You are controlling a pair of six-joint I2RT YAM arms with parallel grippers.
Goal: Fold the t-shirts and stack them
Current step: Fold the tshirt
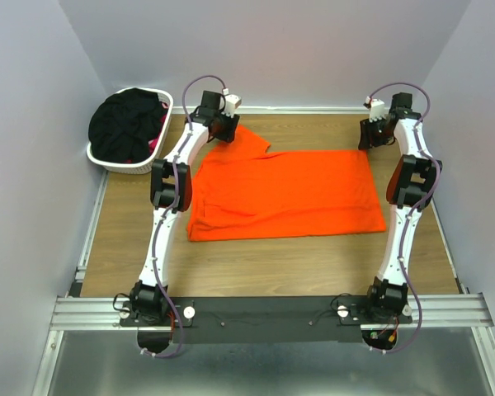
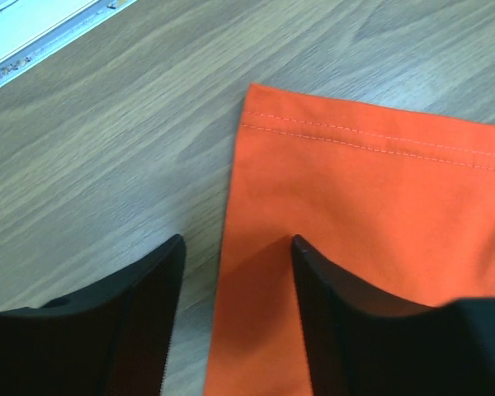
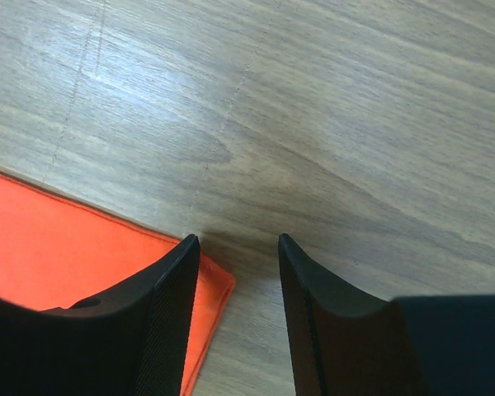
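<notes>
The orange t-shirt (image 1: pixel 285 191) lies flat on the wooden table, folded into a wide band, with one sleeve sticking out at the far left. My left gripper (image 1: pixel 223 128) is open low over that sleeve; in the left wrist view its jaws (image 2: pixel 235 243) straddle the sleeve's side edge (image 2: pixel 355 206). My right gripper (image 1: pixel 372 134) is open low over the shirt's far right corner; in the right wrist view the corner (image 3: pixel 213 285) lies between the fingers (image 3: pixel 238 239). Black t-shirts (image 1: pixel 124 124) and a bit of pink cloth (image 1: pixel 154 142) lie in the basket.
A white laundry basket (image 1: pixel 105 158) stands at the far left corner of the table. Grey walls close in the left, back and right sides. A metal rail (image 1: pixel 272 309) runs along the near edge under the arm bases.
</notes>
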